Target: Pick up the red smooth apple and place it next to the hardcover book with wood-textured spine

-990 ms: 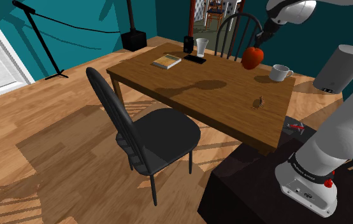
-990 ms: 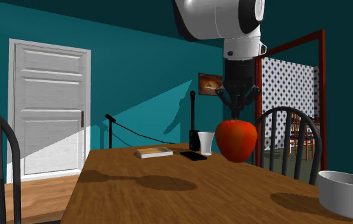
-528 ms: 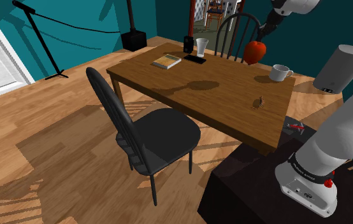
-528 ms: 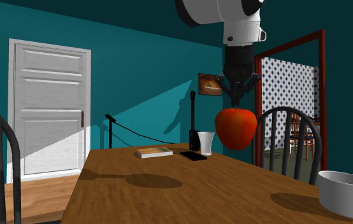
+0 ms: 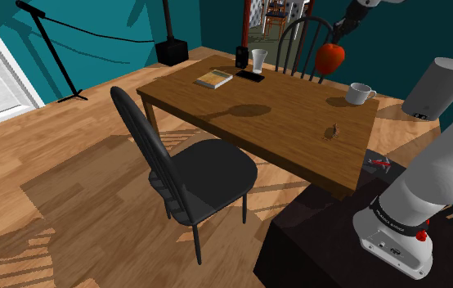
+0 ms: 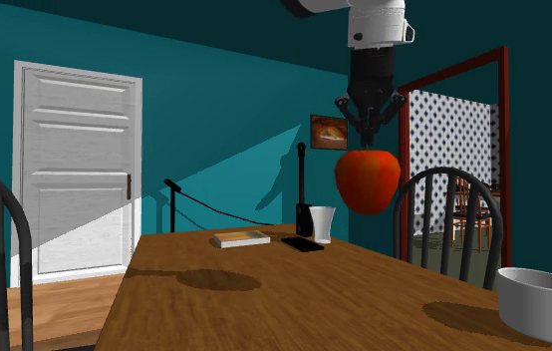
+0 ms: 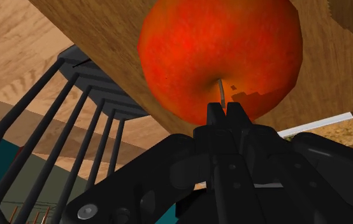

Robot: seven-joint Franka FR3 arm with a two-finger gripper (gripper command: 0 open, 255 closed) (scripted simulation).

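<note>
pick done: we hold apple (image 5: 329, 58) aloft over far side of table (image 5: 282, 123), gripper (image 6: 368, 150) pinched tight on its stem. left for us: carry to book (image 5: 213, 78), well apart toward shoulder view's left, then lower, set beside, release.

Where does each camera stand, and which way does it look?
Shoulder view: high beside the dark box stand, looking down over the brown wooden table; the white arm shows at lower right.
Second exterior view: low at the table's edge, looking along it toward the teal wall; the black gripper hangs above.
Wrist view: on the hand, looking down along the black fingers.
All three share the round red apple, held by its stem.
</note>
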